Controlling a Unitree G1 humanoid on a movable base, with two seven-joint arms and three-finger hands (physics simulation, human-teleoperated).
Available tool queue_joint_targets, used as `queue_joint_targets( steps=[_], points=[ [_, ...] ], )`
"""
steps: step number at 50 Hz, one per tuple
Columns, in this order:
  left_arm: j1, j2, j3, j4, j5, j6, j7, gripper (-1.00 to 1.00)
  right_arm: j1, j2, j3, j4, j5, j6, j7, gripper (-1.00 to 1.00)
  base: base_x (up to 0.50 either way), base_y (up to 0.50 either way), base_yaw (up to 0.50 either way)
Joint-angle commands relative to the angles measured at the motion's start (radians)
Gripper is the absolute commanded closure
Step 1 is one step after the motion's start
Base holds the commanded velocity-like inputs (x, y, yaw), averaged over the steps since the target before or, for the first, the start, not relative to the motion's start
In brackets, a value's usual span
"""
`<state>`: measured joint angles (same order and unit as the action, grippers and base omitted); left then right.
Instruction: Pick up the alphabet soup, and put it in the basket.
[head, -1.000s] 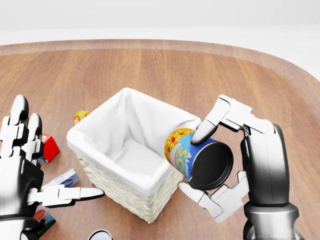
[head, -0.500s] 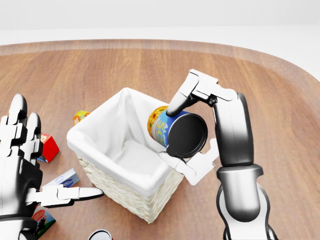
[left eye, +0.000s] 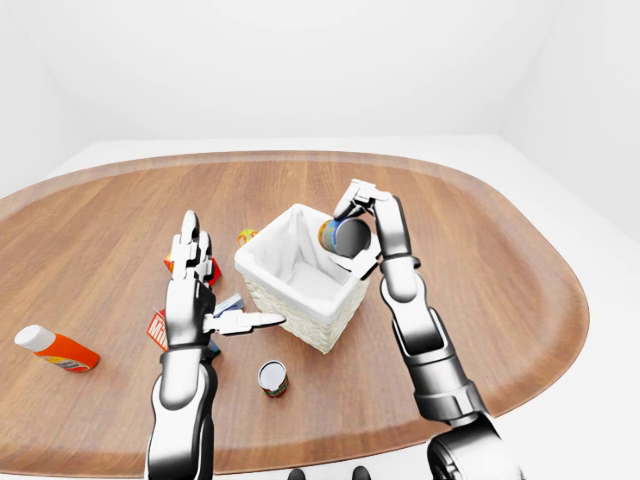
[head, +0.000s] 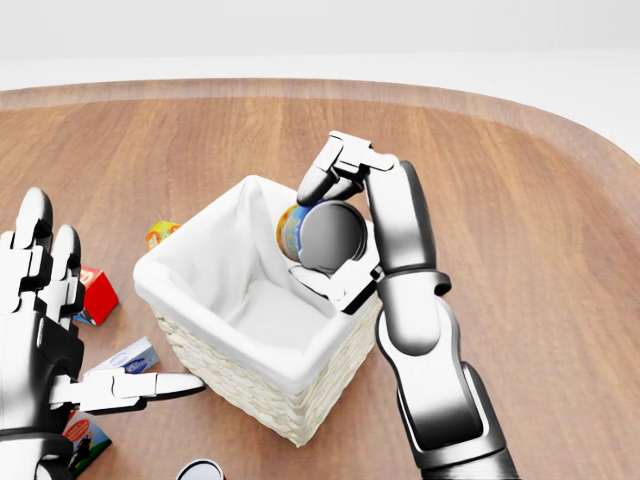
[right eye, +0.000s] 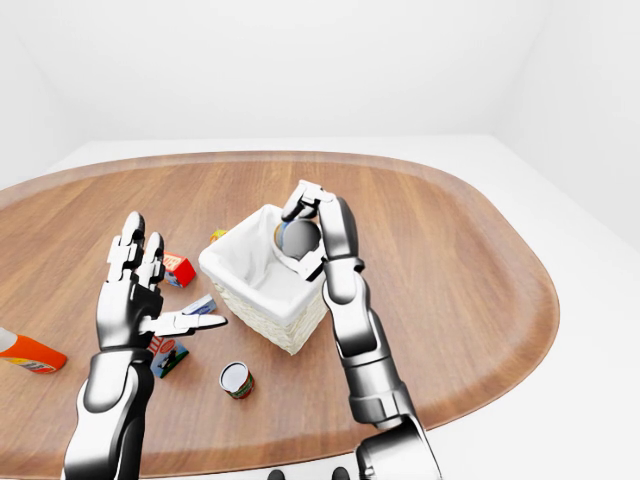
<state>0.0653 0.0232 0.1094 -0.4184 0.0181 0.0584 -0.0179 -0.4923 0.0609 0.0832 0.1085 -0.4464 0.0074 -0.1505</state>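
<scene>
1. We can read no text on the alphabet soup (head: 300, 232); only a sliver of its blue and yellow label shows, its dark end toward us.
2. Printing on the small boxes (head: 128, 358) left of the basket (head: 262, 385) is too small to read.
3. No other signs or numbers are legible.

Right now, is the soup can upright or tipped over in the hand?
Tipped on its side. The alphabet soup shows its round dark end toward the head view, gripped by the right hand above the basket.
</scene>
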Motion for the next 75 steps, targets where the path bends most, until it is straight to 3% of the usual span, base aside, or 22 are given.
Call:
queue_joint_targets(
  steps=[1,26,40,75],
  points=[
    [-0.005,0.001,0.002,0.009,-0.003,-0.003,0.000,-1.00,-0.133,0.003,-0.013,0.267,0.010,-0.089,-0.078,1.00,0.00,0.00,0.00],
    [-0.005,0.003,0.007,0.007,-0.008,0.000,0.000,-1.00,-0.311,0.032,-0.003,0.638,-0.064,-0.095,-0.151,1.00,0.00,0.00,0.00],
    [-0.004,0.003,0.008,0.012,-0.008,-0.005,-0.002,-1.00,-0.331,0.047,0.011,0.664,-0.134,-0.095,-0.089,1.00,0.00,0.00,0.00],
    [-0.006,0.003,0.007,0.011,-0.010,0.000,-0.001,-1.00,-0.415,0.044,0.008,0.892,-0.203,-0.095,-0.162,1.00,0.00,0.00,0.00]
  ],
)
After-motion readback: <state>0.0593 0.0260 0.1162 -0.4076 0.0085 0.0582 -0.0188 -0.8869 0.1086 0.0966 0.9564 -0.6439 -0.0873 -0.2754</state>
